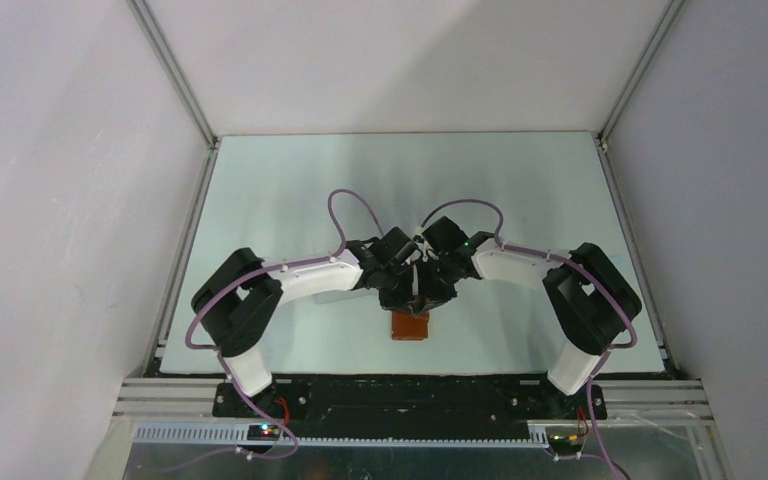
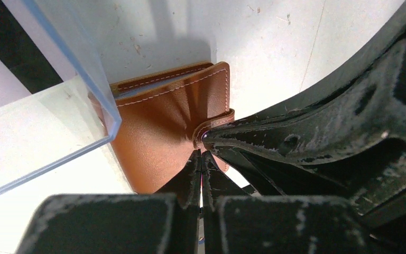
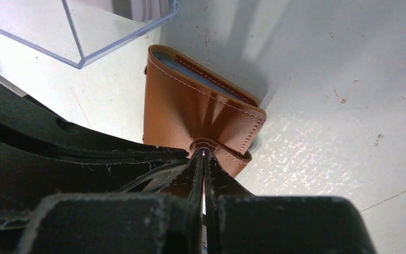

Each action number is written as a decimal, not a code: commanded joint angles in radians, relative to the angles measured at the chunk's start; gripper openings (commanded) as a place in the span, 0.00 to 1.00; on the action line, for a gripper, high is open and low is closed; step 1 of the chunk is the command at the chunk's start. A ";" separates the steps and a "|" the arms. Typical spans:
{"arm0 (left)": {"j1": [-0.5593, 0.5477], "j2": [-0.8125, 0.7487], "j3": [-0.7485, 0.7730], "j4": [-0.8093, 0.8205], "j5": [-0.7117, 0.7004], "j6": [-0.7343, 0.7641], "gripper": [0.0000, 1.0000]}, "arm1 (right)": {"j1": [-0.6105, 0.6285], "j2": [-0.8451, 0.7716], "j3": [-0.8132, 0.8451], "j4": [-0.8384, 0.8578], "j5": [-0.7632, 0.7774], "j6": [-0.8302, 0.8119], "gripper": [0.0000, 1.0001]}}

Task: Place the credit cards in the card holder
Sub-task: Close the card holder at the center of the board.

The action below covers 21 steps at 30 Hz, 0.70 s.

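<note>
**Two tools meet on one snap.** My left tool (image 2: 201, 159) was clenched, its two fingers pressed flat together with nothing showing between them. Their tips were set against the snap tab (image 2: 219, 120) of the card holder (image 2: 158, 116). My right tool (image 3: 204, 154) was clenched in the same way and came in from the opposite side, so that the two sets of tips met at that one spot on the tab. The tan leather was drawn into creases fanning out from the point of contact. I could not tell whether either tool had caught a pinch of leather.

The card holder lay folded shut on the pale, scuffed surface (image 3: 322, 106), its white-stitched cover facing up. A strip of pale blue-grey lining (image 3: 175, 59) showed between the leaves at its far edge, and I could not make out what lay inside.

From above, the holder poked out just below the two tools, midway across the surface and towards its near edge. A clear plastic box (image 2: 37, 127) stood just beside the holder. One corner of the box crossed the holder's edge in my left wrist view, though I could not tell whether they touched.
</note>
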<state>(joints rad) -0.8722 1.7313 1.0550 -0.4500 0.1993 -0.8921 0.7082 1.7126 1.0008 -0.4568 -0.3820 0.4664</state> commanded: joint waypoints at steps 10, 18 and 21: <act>-0.010 -0.053 -0.019 0.022 -0.025 -0.018 0.00 | 0.012 -0.032 0.003 -0.004 -0.011 -0.005 0.00; -0.010 -0.039 -0.027 0.022 -0.028 -0.021 0.00 | 0.018 0.018 0.003 -0.005 0.002 -0.004 0.00; -0.010 -0.041 -0.031 0.022 -0.031 -0.022 0.00 | 0.020 0.029 0.003 -0.005 -0.001 -0.005 0.00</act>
<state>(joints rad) -0.8768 1.7206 1.0355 -0.4435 0.1856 -0.9009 0.7174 1.7161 1.0008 -0.4576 -0.3885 0.4667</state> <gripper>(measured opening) 0.003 0.006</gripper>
